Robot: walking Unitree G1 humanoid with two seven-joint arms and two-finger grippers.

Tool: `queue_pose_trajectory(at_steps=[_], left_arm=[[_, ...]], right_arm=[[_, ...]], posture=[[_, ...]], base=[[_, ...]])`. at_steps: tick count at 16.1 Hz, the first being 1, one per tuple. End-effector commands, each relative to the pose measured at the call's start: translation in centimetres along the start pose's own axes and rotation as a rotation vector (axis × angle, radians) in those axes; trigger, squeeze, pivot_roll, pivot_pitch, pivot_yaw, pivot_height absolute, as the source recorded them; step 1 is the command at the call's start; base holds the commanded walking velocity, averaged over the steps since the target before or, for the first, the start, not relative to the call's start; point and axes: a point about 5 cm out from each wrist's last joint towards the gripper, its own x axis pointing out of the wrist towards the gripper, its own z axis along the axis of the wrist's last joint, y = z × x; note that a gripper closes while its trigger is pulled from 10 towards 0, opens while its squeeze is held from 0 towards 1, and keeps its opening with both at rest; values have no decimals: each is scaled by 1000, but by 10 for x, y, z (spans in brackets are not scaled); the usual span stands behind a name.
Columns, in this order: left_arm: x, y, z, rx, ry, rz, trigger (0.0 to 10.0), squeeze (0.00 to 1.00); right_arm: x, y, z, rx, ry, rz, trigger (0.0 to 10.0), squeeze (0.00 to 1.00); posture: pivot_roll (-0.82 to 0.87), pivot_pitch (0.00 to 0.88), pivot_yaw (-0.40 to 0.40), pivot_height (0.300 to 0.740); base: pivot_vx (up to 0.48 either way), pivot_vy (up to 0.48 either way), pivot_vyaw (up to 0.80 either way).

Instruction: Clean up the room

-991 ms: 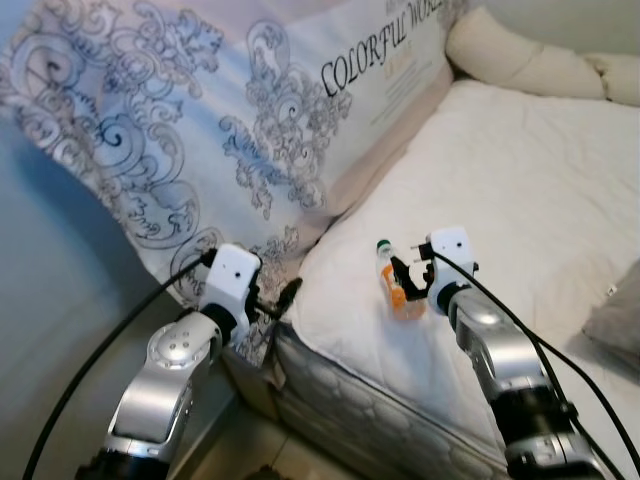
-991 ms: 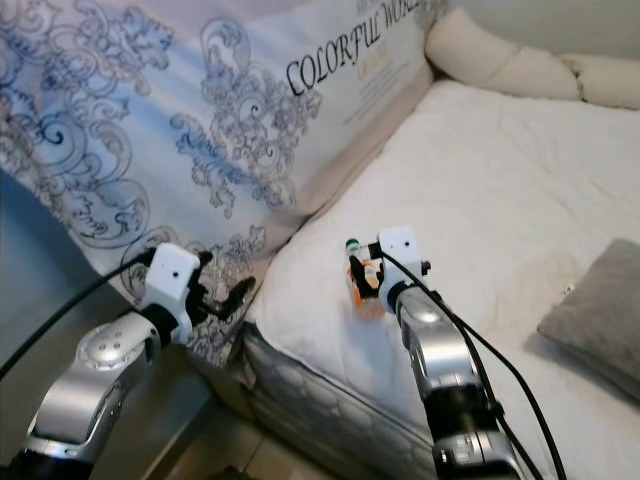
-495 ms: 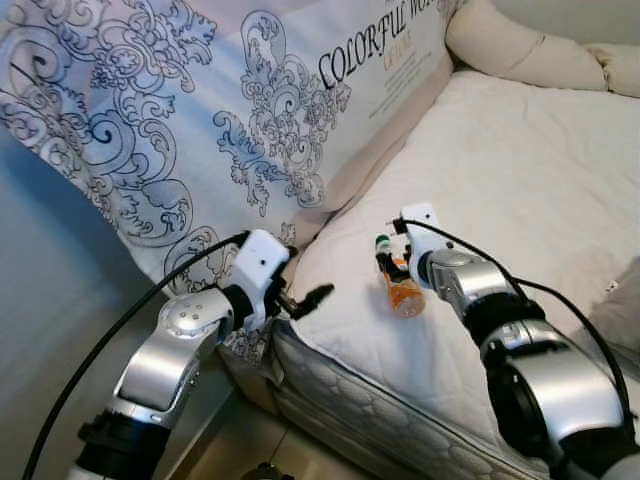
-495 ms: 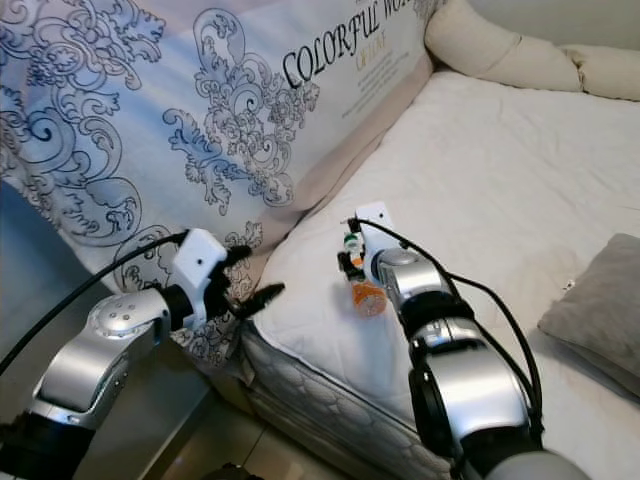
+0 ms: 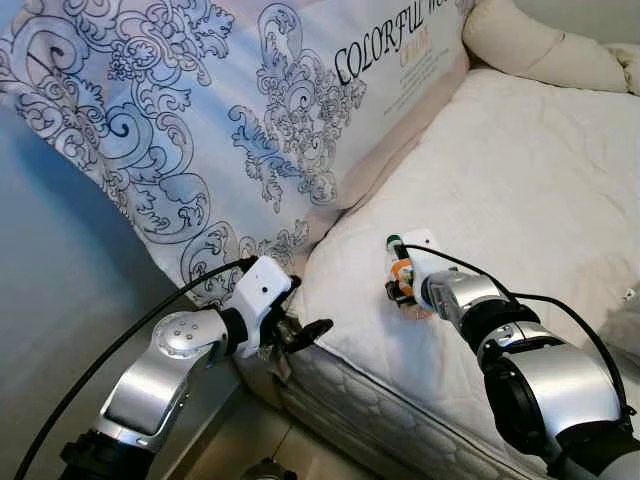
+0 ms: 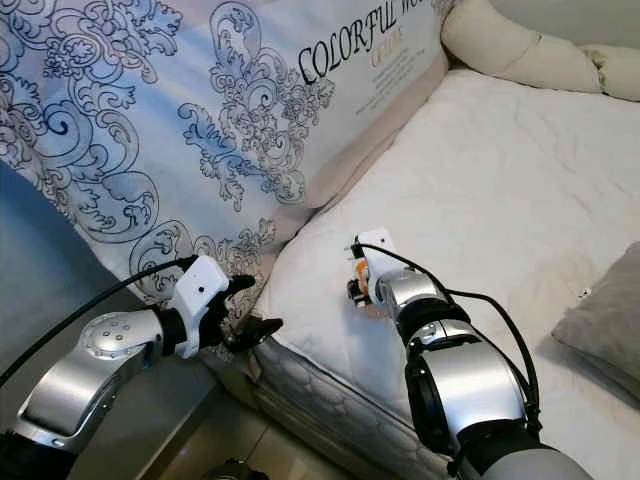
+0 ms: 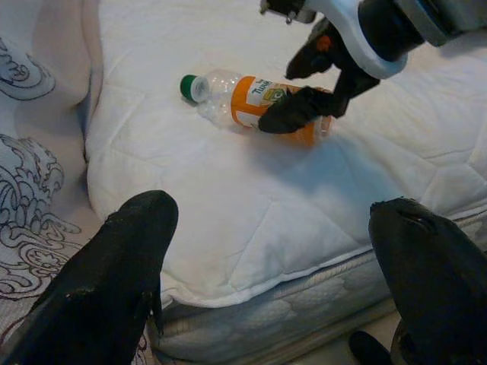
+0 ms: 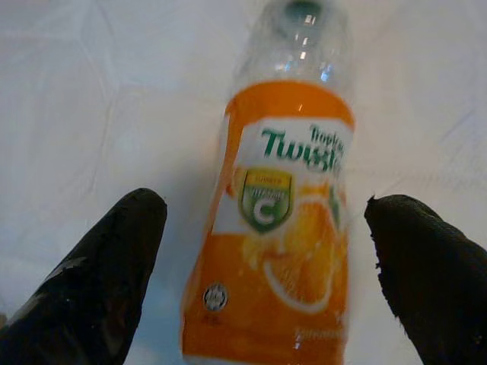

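Observation:
A plastic bottle (image 5: 398, 268) with an orange label and a green cap lies on its side on the white mattress (image 5: 520, 190), near the front corner. My right gripper (image 8: 262, 205) is open. It reaches down over the bottle's (image 8: 285, 220) labelled part, one black finger on each side. The left wrist view shows the same straddle, right gripper (image 7: 280, 95) over bottle (image 7: 243, 91). My left gripper (image 5: 303, 335) is open and holds nothing. It hovers off the mattress corner, pointing at the bottle.
A large blue-and-white patterned pillow (image 5: 250, 120) printed "COLORFUL" leans along the mattress's left side. A cream bolster (image 5: 540, 45) lies at the back. A grey cushion (image 6: 612, 310) sits at the right. The quilted mattress side (image 5: 370, 395) drops to the floor.
My right arm has stretched forward and its wrist has turned, so the fingers now sit over the bottle. My left gripper swung toward the mattress corner. The bottle lies where it was.

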Motion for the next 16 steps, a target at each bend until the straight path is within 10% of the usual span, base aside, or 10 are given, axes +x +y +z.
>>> queue_pose_trajectory(at_steps=[1, 3, 16], left_arm=[[-2, -1, 2, 16, 1, 1, 10000, 0], [-4, -2, 2, 12, 0, 9, 10000, 0], [-2, 1, 0, -11, -16, 80, 10000, 0]], right_arm=[[0, 1, -2, 7, 15, -11, 3961, 0], [2, 2, -10, 65, 30, -13, 0, 0], [4, -11, -32, 314, 39, -46, 0, 0]], posture=[[140, 6, 56, 740], [145, 0, 54, 740], [107, 0, 68, 740]], base=[[0, 0, 0], [0, 0, 0], [0, 0, 0]])
